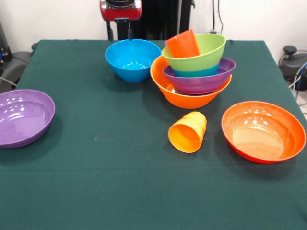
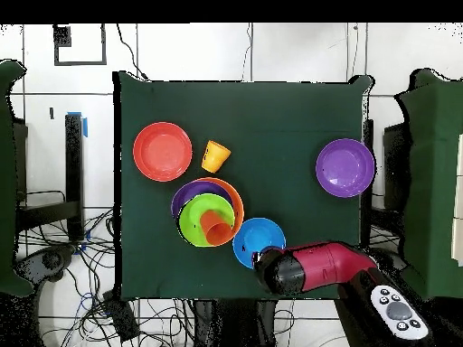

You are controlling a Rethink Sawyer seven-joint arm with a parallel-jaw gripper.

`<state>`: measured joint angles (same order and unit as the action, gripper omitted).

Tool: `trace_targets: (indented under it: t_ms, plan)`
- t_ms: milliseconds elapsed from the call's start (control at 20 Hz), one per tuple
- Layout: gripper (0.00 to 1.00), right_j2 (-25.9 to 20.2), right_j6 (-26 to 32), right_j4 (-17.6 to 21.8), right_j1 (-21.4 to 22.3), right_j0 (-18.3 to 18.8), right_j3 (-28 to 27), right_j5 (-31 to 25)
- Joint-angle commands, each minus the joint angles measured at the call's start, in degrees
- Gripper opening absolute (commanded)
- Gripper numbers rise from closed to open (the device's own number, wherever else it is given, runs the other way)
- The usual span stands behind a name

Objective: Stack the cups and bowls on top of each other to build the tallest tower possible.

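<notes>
The tower stands right of centre: a big yellow-orange bowl (image 1: 189,99) holds a purple bowl (image 1: 204,82), a blue bowl showing only as a band (image 1: 194,73), a lime green bowl (image 1: 199,53) and a tilted red-orange cup (image 1: 182,44). From overhead the tower (image 2: 208,215) reads as nested rings. A medium blue bowl (image 1: 133,60) (image 2: 258,242) sits upright beside it. The yellow-orange cup (image 1: 188,132) (image 2: 215,155) lies on its side. A red-orange bowl (image 1: 264,130) (image 2: 163,151) and a purple bowl (image 1: 24,117) (image 2: 344,167) sit apart. My gripper (image 1: 120,32) hangs open and empty just behind the blue bowl.
The green cloth table (image 1: 96,182) ends close behind the blue bowl. In the overhead view the red arm (image 2: 316,267) reaches over the table's edge next to the blue bowl and hides the gripper. A grey controller (image 2: 398,312) lies off the table.
</notes>
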<state>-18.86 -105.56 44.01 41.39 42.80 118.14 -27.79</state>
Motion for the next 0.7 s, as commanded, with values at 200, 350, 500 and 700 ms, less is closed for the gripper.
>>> trace_targets:
  t_ms: [200, 350, 500, 700]
  plan:
    - [1.00, -3.1, 4.3, 5.5, -3.9, -0.7, -6.3, 3.0]
    - [1.00, -3.0, 4.1, 5.4, -3.9, -0.9, -6.3, 3.0]
    - [1.00, -3.0, 4.4, 5.3, -4.0, -0.8, -6.6, 2.7]
    - [1.00, -2.6, 4.2, 6.2, -5.2, -1.0, -7.6, 3.2]
